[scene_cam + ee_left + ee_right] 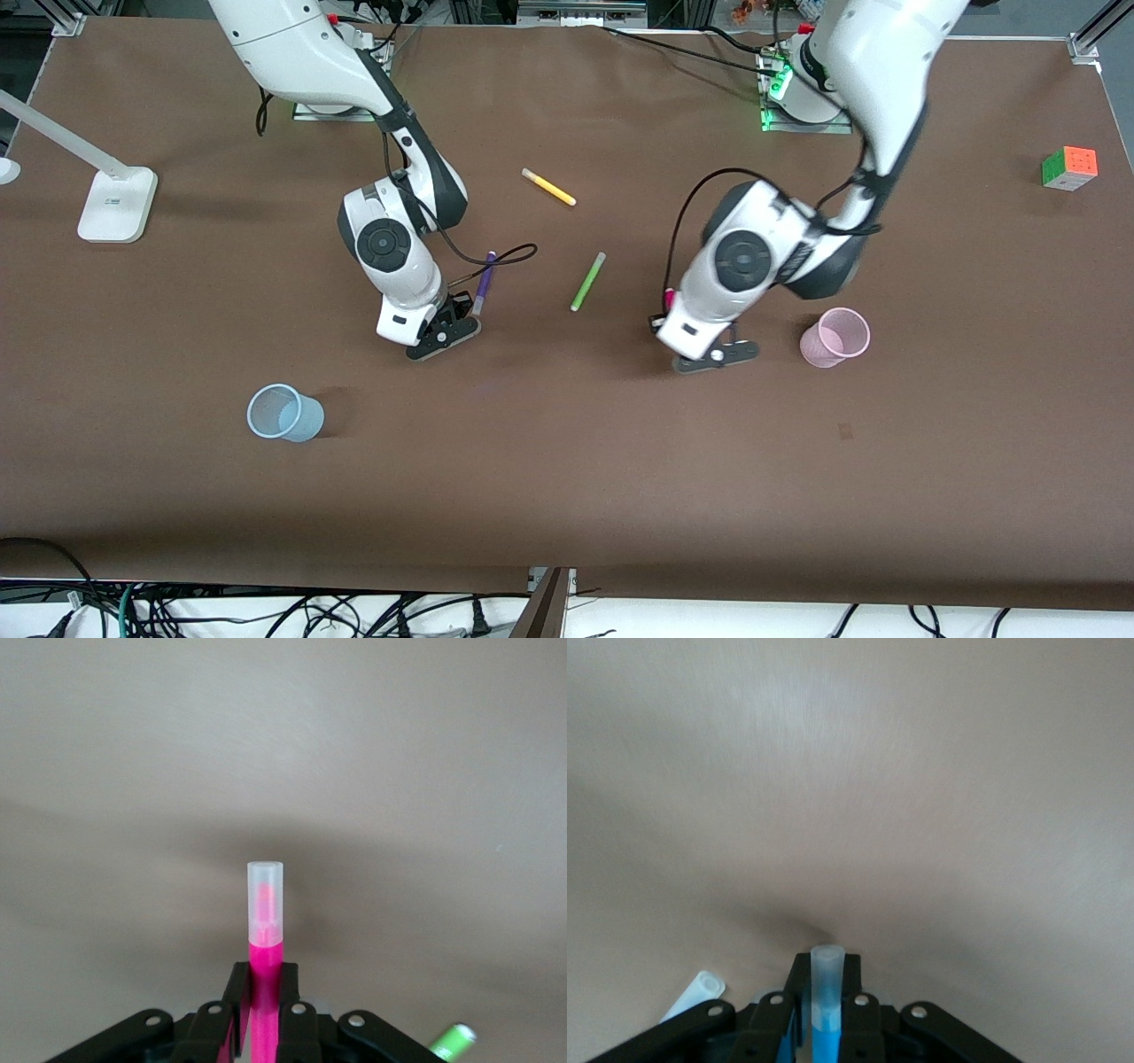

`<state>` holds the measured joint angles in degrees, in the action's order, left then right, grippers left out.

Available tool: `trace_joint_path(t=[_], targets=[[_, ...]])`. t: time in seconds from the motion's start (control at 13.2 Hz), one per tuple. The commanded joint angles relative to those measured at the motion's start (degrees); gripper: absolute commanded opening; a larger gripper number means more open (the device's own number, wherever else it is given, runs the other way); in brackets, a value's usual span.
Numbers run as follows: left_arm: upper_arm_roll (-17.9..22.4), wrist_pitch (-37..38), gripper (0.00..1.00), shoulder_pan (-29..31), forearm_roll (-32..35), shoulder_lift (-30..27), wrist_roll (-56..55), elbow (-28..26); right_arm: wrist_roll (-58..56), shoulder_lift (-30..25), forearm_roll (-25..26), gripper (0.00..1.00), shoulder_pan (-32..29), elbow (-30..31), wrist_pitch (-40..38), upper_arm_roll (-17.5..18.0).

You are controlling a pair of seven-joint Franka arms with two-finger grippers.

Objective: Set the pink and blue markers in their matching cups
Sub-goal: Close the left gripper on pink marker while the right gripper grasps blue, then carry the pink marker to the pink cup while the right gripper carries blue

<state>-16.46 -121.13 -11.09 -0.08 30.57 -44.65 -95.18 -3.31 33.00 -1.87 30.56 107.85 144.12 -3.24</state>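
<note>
Brown covering spreads over the whole bench (567,496), and I take the lime-green marker (588,281) near its middle as my fixed point. Nearest the front camera, well toward the right arm's end from that green marker, stands the pale blue cup (284,413), upright and open-mouthed, with bare bench all round it. A little farther from the camera, toward the left arm's end, the pale pink cup (835,337) stands upright as well.

The left end effector (716,354) is raised just beside the pink cup, on the side toward the green marker. Its fingers are clenched on the pink marker (264,948), whose pale translucent end sticks out past the fingertips in the left wrist view; a tip of the green marker shows at that view's edge.

The right end effector (443,335) is low over the bench between the green marker and the blue cup, closer to the marker. It grips the blue marker (826,1010), the pale cap poking out between the fingers.

A purple marker (484,283) lies just beside the right end effector. Farther from the camera than the green marker lies a yellow marker (548,187). Out at the left arm's end sits a colour cube (1069,167); at the right arm's end, a white lamp base (117,205).
</note>
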Motion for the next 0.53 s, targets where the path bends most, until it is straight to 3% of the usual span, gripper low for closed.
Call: trace_joint_path(t=[0.0, 0.15, 0.46], targets=[[-0.6, 5.8, 0.00, 5.4, -10.5, -2.0, -0.1, 3.3, -5.2, -2.8, -0.5, 0.14, -0.3, -0.8, -0.6, -1.9], [-0.5, 10.2, 0.00, 10.3, -20.3, -2.0, -0.1, 6.6, -12.1, -3.2, -0.8, 0.14, -0.8, -4.1, -4.6, -3.5], [-0.6, 17.6, 0.00, 18.9, -34.6, -2.1, 0.0, 7.4, -25.7, -3.1, -1.2, 0.14, -6.3, -14.9, -19.5, -3.4]])
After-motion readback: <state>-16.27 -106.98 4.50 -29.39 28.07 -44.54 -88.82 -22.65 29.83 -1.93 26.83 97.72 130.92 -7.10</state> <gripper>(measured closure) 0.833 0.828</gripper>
